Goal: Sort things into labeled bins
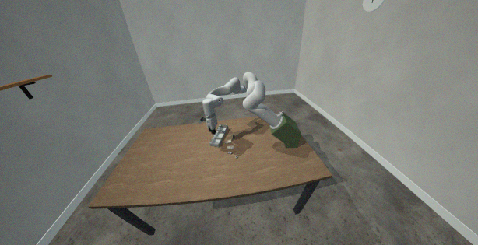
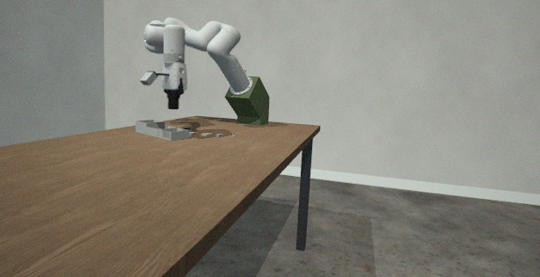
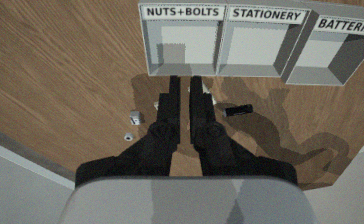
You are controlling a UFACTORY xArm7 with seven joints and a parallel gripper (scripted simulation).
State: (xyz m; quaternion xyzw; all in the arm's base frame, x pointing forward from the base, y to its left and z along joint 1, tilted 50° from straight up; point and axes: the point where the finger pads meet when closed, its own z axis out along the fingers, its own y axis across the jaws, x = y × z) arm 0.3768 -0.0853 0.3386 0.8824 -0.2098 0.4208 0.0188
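Observation:
Three grey bins stand in a row in the wrist view, labelled NUTS+BOLTS (image 3: 184, 42), STATIONERY (image 3: 256, 45) and BATTERIES. A darker grey square patch lies on the floor of the NUTS+BOLTS bin; I cannot tell whether it is a thing or a shadow. My gripper (image 3: 185, 90) hangs above the table just in front of that bin, its fingers shut with only a thin gap and nothing seen between them. On the table lie a small black cylinder (image 3: 238, 110), a small grey block (image 3: 135, 117) and a small nut (image 3: 129, 136). Pale bits are partly hidden behind the fingers.
The bin row (image 1: 219, 135) sits near the table's far edge, with the small things (image 1: 231, 148) beside it. The arm's green base (image 1: 287, 131) stands at the far right corner. In the exterior view the gripper (image 2: 173, 105) hovers above the bins (image 2: 163, 129).

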